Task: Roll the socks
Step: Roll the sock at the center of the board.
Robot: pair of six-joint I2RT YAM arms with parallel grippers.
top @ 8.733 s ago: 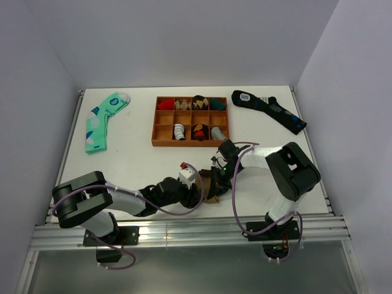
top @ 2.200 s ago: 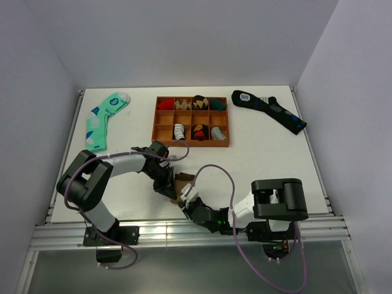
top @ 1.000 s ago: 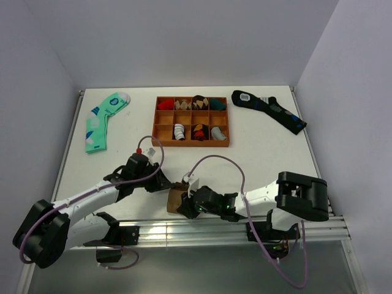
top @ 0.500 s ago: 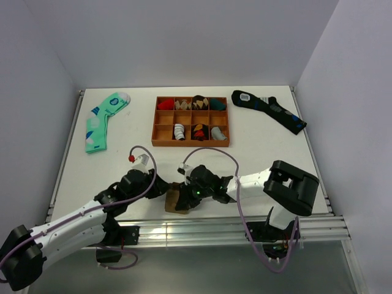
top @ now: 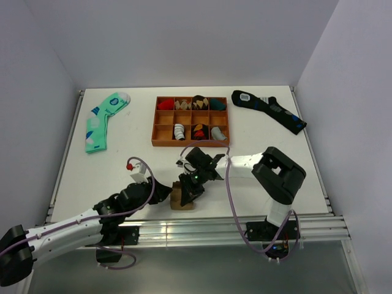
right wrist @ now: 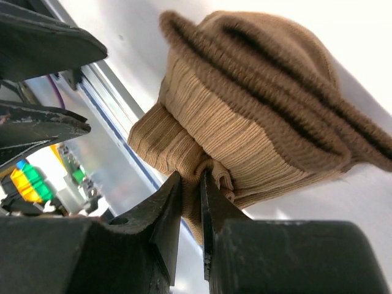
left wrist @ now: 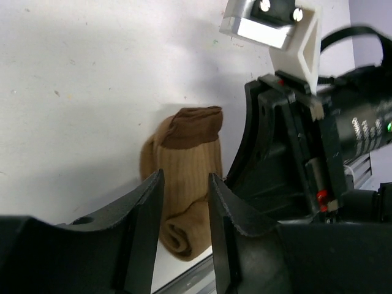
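The tan-brown socks [top: 182, 198] lie partly rolled near the table's front edge. In the left wrist view the socks [left wrist: 187, 153] show a darker cuff at the far end and a rolled end near my fingers. My left gripper [top: 163, 192] is open just left of the bundle, its jaws [left wrist: 185, 191] spread apart over the rolled end and holding nothing. My right gripper [top: 187, 186] reaches in from the tray side and is shut [right wrist: 191, 184] on a fold of the socks [right wrist: 245, 116] at the rolled end.
A wooden tray [top: 190, 143] with rolled socks in its compartments stands at the back. A mint-green sock [top: 101, 122] lies at the far left, a dark navy sock [top: 269, 110] at the far right. The metal front rail [top: 184, 228] runs just in front of the bundle.
My right arm has swung round from the front edge to reach the socks from the tray side. My left gripper has drawn to the left, beside the bundle.
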